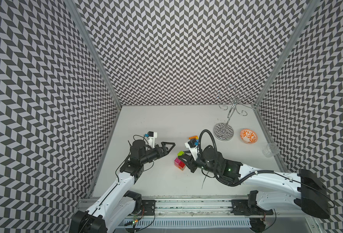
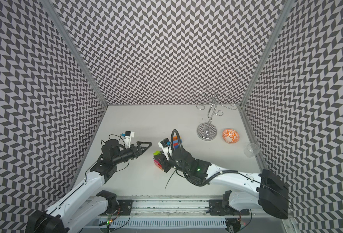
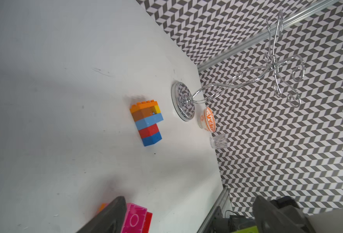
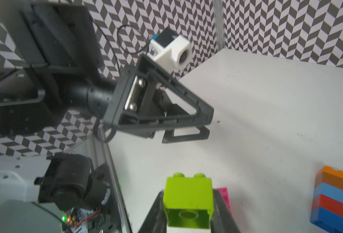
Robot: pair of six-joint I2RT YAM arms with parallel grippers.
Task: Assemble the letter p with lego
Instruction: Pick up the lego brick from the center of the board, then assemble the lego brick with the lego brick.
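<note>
The lime brick (image 4: 188, 196) sits pinched between the closed jaws of my right gripper (image 1: 183, 156) near the middle of the table (image 1: 156, 121), studs pointing away from the wrist and its hollow underside facing the camera. Just beside it, at about six o'clock in a top view, lies a pink brick (image 3: 135, 218) with a red one against it. At about one o'clock rests the striped stack (image 3: 147, 123) of orange, brown, yellow, light blue, red and blue, flat on its side and held by nothing. My left gripper (image 1: 171, 148) hangs at nine o'clock, jaws spread wide and empty. I judge the worst hazard to be the loose stack. Pressing the lime brick onto it without the left arm bracing it would likely shove it across the table rather than seat the studs. The grip covers only part of the brick, so an off-centre push could twist it out. A low swing might also clip the pink brick. The wire stand (image 1: 228, 113), orange bowl (image 1: 248, 136) and clear cup (image 1: 271, 150), around two o'clock, stand well apart.
</note>
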